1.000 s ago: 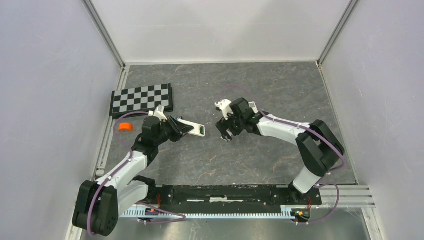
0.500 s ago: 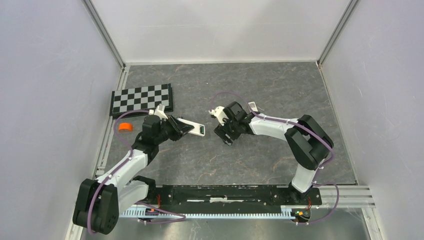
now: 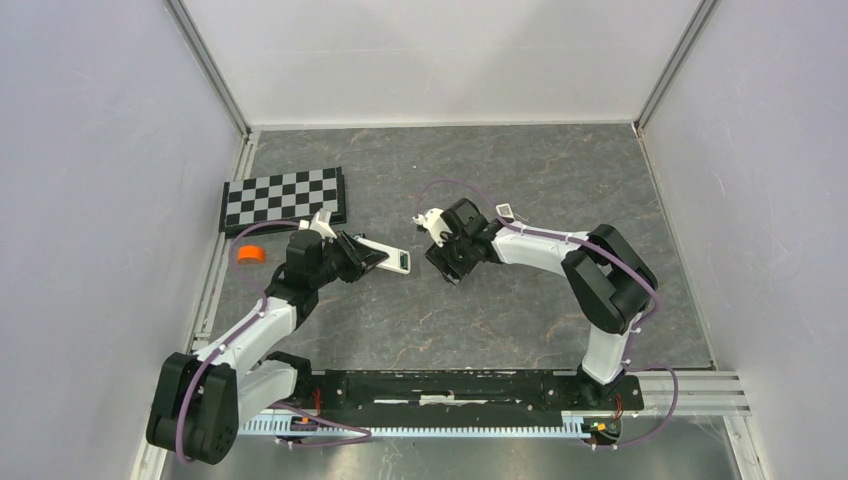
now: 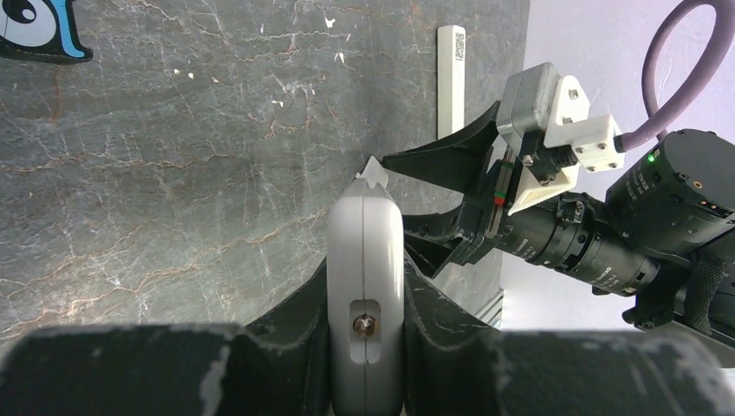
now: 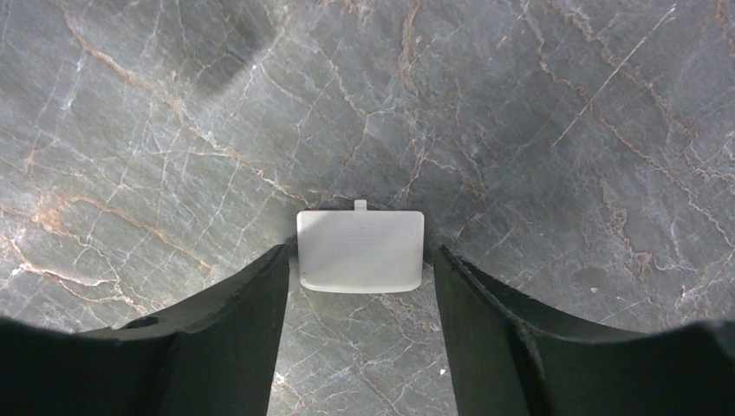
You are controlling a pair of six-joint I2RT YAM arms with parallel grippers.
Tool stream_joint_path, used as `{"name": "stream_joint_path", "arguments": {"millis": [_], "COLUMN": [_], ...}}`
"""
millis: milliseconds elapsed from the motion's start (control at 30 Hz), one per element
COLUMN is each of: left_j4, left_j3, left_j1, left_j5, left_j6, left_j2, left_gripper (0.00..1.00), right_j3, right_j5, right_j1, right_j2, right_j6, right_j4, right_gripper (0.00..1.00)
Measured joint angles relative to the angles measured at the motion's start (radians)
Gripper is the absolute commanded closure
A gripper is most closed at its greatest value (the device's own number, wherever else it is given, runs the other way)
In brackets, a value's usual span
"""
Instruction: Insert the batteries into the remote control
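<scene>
The left claw [image 4: 364,290] pinched the remote [image 4: 364,230] at 9 o'clock of the right claw [image 3: 446,271], spread around the loose lid [image 5: 360,250] on the table [image 5: 537,104]; batteries showed in the remote, so loading seemed done but for the lid.

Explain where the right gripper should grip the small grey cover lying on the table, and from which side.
Probably pinch its two short side edges, coming down from above. The cover lies flat on the table, tab on its far edge, and the right gripper has its open fingers either side of those edges.
</scene>
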State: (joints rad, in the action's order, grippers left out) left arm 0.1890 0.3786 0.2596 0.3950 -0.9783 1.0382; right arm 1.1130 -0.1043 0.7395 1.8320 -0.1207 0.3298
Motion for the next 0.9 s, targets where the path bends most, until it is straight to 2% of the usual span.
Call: {"name": "stream_joint_path", "arguments": {"millis": [133, 500, 700, 900], "left_j4": [0.001, 0.005, 0.008, 0.012], "left_j3": [0.000, 0.000, 0.002, 0.042], "left_j1": [0.000, 0.000, 0.000, 0.000], "left_j5": [0.000, 0.000, 0.012, 0.090], "left_j6": [0.000, 0.000, 0.000, 0.022], "left_j2": [0.000, 0.016, 0.023, 0.130], "left_gripper": [0.98, 0.98, 0.98, 0.98], "right_j3": [0.005, 0.016, 0.003, -0.124], "right_j5": [0.000, 0.014, 0.026, -0.007], "right_j1": [0.001, 0.005, 0.006, 0.011], "right_j2": [0.001, 0.004, -0.006, -0.116], "right_j6": [-0.003, -0.014, -0.006, -0.013], "right_j4": [0.016, 0.048, 0.032, -0.023], "right_gripper": [0.29, 0.51, 0.54, 0.56]}}
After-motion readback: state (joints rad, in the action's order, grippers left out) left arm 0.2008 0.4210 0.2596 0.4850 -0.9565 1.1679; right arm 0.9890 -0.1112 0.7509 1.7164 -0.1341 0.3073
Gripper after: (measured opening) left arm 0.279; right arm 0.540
